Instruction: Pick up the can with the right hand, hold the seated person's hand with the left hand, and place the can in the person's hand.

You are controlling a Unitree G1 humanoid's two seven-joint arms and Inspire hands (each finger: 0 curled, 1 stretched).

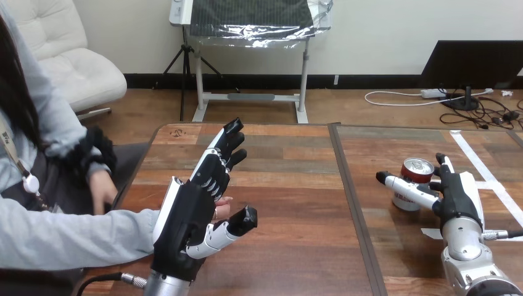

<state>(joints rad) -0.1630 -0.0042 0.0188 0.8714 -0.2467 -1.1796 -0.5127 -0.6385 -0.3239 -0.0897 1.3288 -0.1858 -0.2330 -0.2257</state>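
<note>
Head view – a wooden tabletop [296, 185] made of two boards spans the scene, with a dark seam running between them and strips of white tape [487, 176] on the right board. A person's grey sleeve [68, 237] reaches in from the left edge, low over the near corner. The left hand [185, 216] stands upright at the end of that sleeve, its back to the camera, with its fingers [225, 145] straight and close together, pointing up and away. Its thumb juts out to the right.

The right hand [459, 197] rests on the right board with its fingers apart. One lies across the front of the can [417, 171], and the others are at the can's right side, not closed on it. The can stands upright on the tabletop, red and white with a silver lid. The person's hand [222, 208] lies behind the left hand's palm – just its fingertips peek out above the thumb, and I cannot tell whether the thumb presses them.
</note>
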